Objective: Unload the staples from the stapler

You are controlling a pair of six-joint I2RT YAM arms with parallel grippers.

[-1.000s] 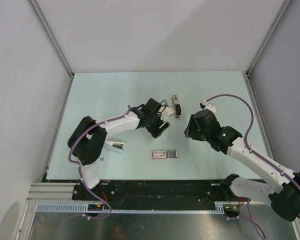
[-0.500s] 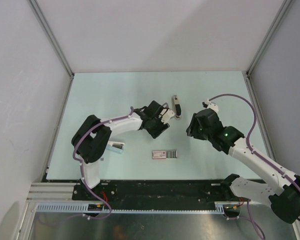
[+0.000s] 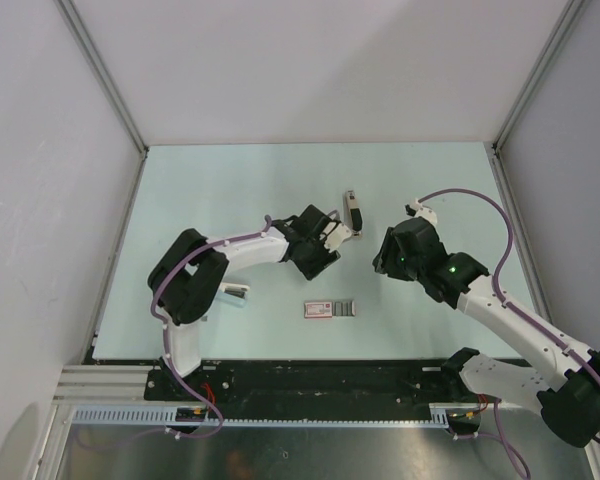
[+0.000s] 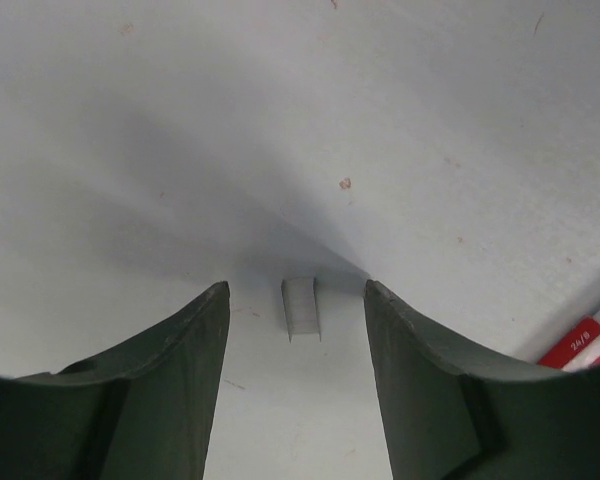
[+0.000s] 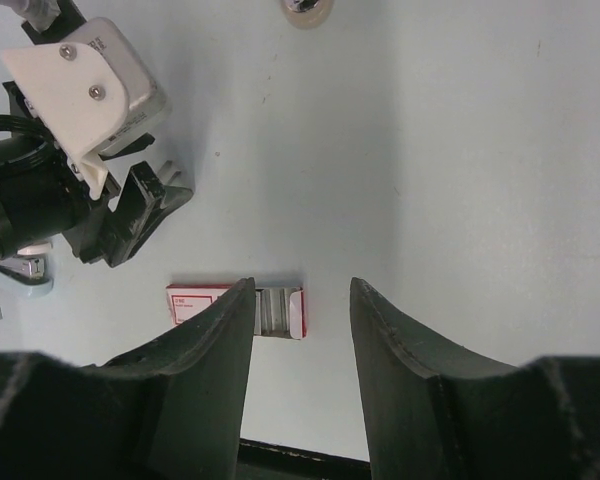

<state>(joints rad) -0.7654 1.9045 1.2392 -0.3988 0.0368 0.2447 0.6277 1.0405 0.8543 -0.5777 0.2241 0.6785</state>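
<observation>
Top view: left claw (image 3: 330,240) low over the tabletop (image 3: 210,190), just beside the stapler (image 3: 354,213); right claw (image 3: 383,262) close by, well clear of both.

Left wrist: fingers (image 4: 170,380) parted, the staples (image 4: 301,306) lying flat between them, untouched. Seemingly the pickup step; calls for sinking lower and closing squarely on that narrow strip. Red box (image 4: 580,345) at the edge, reading perhaps "24/6".

Right wrist: fingers spread, nothing held; box print there too small to read.

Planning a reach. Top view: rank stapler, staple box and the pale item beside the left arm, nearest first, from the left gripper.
1. stapler, just beyond the left gripper, and staple box, toward the bases: too close to call.
2. pale item, leftward by the arm.
</observation>
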